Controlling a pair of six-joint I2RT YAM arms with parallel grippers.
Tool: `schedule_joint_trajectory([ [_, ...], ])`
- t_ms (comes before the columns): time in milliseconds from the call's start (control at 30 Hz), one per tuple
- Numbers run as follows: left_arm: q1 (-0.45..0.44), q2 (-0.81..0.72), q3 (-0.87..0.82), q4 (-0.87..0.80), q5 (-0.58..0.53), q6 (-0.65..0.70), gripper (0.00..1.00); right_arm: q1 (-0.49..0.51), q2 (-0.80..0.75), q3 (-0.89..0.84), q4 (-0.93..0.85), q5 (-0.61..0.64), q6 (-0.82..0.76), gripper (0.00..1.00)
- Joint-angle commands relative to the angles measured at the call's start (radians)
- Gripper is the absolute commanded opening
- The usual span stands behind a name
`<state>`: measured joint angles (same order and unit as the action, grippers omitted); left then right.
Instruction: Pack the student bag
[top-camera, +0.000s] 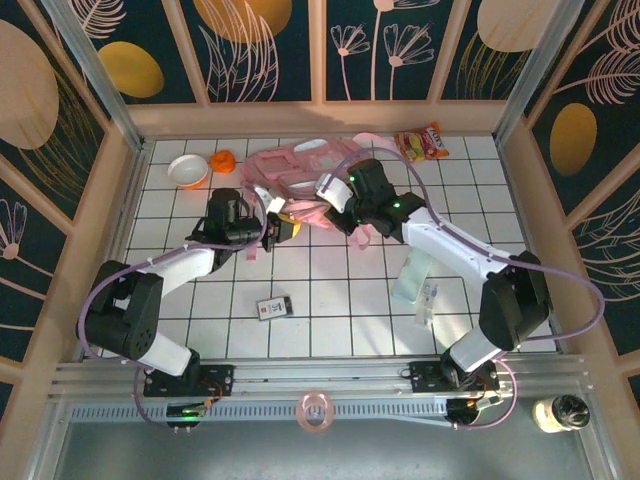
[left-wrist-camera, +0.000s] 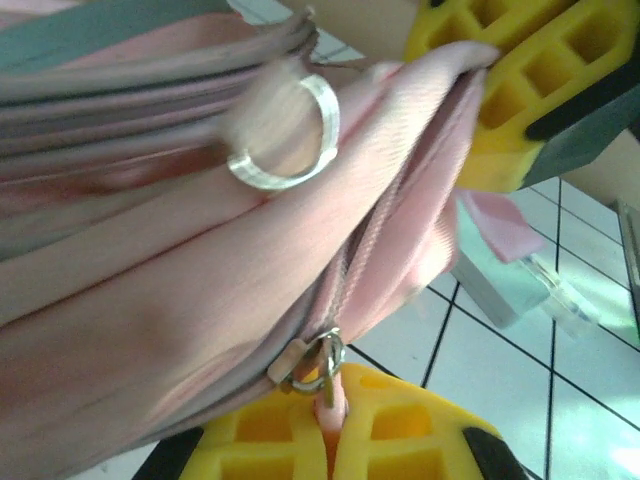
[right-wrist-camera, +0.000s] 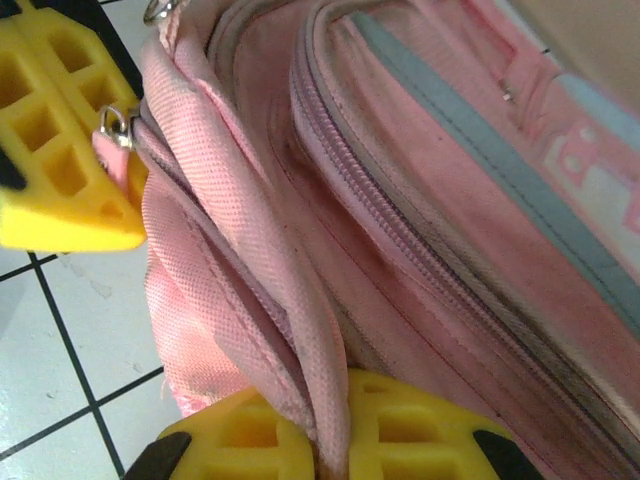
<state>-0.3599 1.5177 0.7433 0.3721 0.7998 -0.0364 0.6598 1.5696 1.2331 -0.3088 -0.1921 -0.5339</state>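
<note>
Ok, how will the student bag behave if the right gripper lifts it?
Probably floppy: the student bag folds and creases where the right gripper pinches it. Likely to sag and drag, not rise whole. The coarse weave looks grippy, so slipping seems unlikely.

Student bag (right-wrist-camera: 420, 200): matt woven pink cloth; zipper ring (left-wrist-camera: 325, 120): shiny metal; fingers (left-wrist-camera: 400, 440): yellow plastic.
</note>
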Motion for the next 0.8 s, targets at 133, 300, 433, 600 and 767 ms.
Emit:
schedule_joint_trajectory([
  [133,-0.031,-0.052,0.031,-0.247,-0.078,0.128,0.0,-0.065,-0.024,0.0,-0.025,-0.296,0.003,0.42],
  [300,-0.032,-0.049,0.009,-0.237,-0.067,0.136,0.0,-0.107,-0.068,-0.046,-0.039,-0.391,-0.036,0.55],
  [433,-0.031,-0.053,0.018,-0.266,-0.057,0.168,0.0,-0.106,-0.014,-0.043,-0.029,-0.348,-0.082,0.56],
  [600,-0.031,-0.058,0.031,-0.292,-0.088,0.172,0.0,-0.106,0.078,0.025,-0.102,-0.389,-0.121,0.62],
  [767,-0.031,-0.044,0.035,-0.291,-0.089,0.159,0.0,-0.105,0.057,-0.011,-0.081,-0.459,-0.115,0.63],
])
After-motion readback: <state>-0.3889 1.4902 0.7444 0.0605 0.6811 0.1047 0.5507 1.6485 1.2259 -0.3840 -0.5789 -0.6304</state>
